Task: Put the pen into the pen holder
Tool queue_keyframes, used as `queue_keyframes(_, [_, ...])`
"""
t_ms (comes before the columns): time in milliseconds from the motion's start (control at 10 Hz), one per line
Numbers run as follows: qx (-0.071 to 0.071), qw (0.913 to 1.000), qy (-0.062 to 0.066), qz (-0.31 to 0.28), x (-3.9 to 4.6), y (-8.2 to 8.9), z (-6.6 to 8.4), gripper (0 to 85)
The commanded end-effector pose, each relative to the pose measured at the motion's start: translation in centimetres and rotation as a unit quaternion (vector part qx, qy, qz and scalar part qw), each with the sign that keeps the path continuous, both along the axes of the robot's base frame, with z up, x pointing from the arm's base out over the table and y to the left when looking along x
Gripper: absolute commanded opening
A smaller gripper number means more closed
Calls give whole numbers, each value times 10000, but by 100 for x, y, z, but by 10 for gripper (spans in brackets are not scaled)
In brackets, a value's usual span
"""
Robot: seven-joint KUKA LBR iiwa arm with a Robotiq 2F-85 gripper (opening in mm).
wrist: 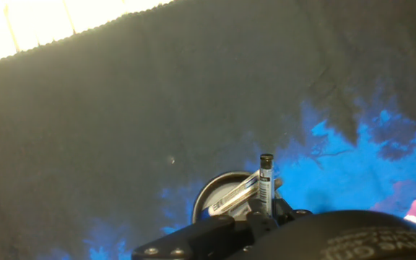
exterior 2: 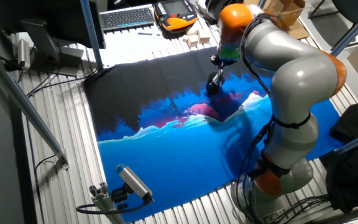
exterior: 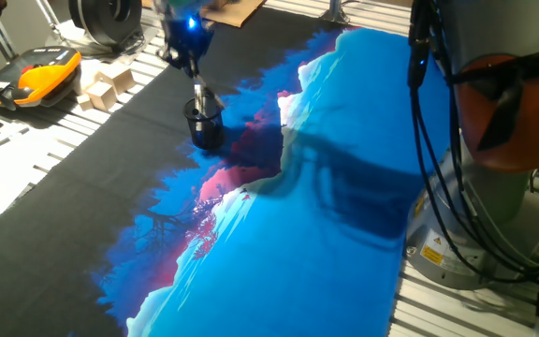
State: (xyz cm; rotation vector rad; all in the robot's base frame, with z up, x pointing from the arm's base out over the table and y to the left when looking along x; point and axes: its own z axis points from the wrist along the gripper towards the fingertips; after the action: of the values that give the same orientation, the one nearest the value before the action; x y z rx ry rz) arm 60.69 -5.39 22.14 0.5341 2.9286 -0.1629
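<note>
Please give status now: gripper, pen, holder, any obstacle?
Gripper directly above pen holder, jaws closed on the pen. Pen upright at the holder's rim; a silver-white pen leans inside. No obstacle seen.

Pincer low, arm outstretched

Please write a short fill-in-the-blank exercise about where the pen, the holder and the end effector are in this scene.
1. The pen holder stands on the ___ part of the cloth, near its blue area.
2. The end effector is directly ___ the holder.
3. In the hand view, a silver-white pen leans ___ the holder.
4. The dark pen stands roughly ___ by the rim.

Missing words: black; above; inside; upright
</note>
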Motion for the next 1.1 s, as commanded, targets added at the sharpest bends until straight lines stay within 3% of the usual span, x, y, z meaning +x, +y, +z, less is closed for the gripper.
queue_keyframes(0, [-19, 10000, -13, -11, 6, -22, 39, 0])
queue_keyframes(100, [-202, 9994, -171, -211, -2, -8, 59, 0])
queue_keyframes(200, [-296, 9985, -252, -384, -10, 7, 82, 0])
queue_keyframes(400, [-419, 9968, -354, -578, -2, 10, 112, 0])
queue_keyframes(700, [-786, 9915, -569, -862, 31, -12, 104, 0])
queue_keyframes(1000, [-888, 9882, -667, -1053, 88, -27, 70, 0])
